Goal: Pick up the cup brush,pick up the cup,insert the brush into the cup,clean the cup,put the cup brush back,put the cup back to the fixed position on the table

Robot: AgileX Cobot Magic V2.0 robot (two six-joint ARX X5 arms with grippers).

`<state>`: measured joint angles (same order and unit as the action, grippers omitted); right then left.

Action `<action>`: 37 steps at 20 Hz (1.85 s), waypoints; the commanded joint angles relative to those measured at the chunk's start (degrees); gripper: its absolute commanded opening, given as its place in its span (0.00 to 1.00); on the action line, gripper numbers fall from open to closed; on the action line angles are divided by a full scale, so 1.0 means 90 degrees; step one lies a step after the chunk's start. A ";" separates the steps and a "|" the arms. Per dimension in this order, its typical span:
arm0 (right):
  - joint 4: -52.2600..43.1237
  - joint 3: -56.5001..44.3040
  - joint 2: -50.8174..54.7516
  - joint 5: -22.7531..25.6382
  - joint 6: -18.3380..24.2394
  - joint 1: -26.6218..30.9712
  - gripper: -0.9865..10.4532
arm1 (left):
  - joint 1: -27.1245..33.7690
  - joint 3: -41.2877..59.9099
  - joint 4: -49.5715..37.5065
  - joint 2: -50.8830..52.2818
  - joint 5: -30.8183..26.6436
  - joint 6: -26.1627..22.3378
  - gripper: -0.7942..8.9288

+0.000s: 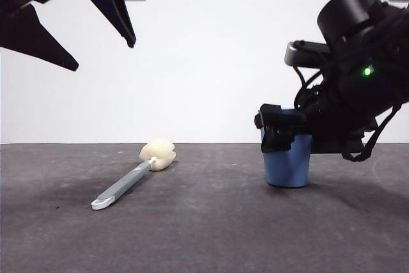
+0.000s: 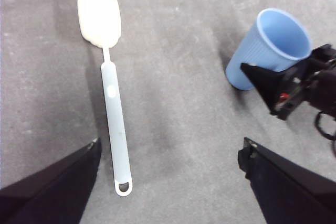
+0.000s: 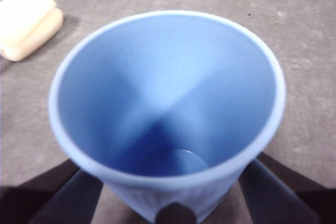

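Down on the dark grey surface (image 1: 204, 234), the cup brush (image 1: 131, 176) lies flat, and the left gripper (image 2: 168, 153) hangs high above it with its two black jaws spread wide and nothing between them. Seen from that gripper's wrist camera, the brush lies just inside one jaw, its handle end closest to the gripper and its head farthest off. The brush has a pale yellow, rounded sponge head, a thin neck, a long light grey handle and a white tip pierced by a small hanging hole. The right gripper (image 3: 170, 182) is down at the cup (image 1: 287, 161), one jaw on each side of the ribbed wall below the rim; whether the jaws press the cup or only flank it cannot be told. The cup is blue plastic, tapered toward its base, with fine vertical ribs and a smooth rim band, and it stands upright with its base on the surface. Its inside is plain blue with a round bottom. Beyond the cup from the right gripper, the sponge head rests on the surface, well apart from the cup.
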<state>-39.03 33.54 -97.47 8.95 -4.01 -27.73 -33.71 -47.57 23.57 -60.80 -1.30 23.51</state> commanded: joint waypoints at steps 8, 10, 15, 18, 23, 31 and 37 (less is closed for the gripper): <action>0.0046 -0.0049 -0.0216 -0.0005 0.0117 -0.0010 0.38 | 0.0005 0.0044 0.0080 -0.0002 -0.0017 -0.0141 0.54; 0.0056 -0.0049 -0.0211 -0.0005 0.0119 -0.0010 0.48 | 0.0005 0.0041 0.0102 -0.0002 -0.0015 -0.0141 0.54; 0.0019 -0.0046 -0.0126 0.0002 0.0226 -0.0010 0.54 | 0.0005 0.0044 0.0158 -0.0002 -0.0012 -0.0141 0.54; 0.0112 -0.0046 0.0070 0.0002 0.0221 -0.0007 0.61 | 0.0005 0.0041 0.0202 -0.0002 -0.0012 -0.0141 0.54; 0.1326 -0.0046 0.0967 -0.0007 0.0129 -0.0126 0.61 | 0.0005 0.0044 0.0257 -0.0002 -0.0010 -0.0287 0.54; 0.6047 -0.0036 0.4345 -0.0328 -0.0826 -0.0991 0.61 | 0.0005 0.0041 0.1161 0.0000 0.0520 -0.1241 0.53; 0.8881 0.0619 0.6098 -0.0680 -0.1173 -0.1231 0.60 | 0.0005 0.0041 0.1639 0.0000 0.1574 -0.1659 0.52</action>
<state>40.27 39.13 -42.41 2.96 -13.72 -38.63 -33.71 -47.55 38.37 -60.73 12.67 9.82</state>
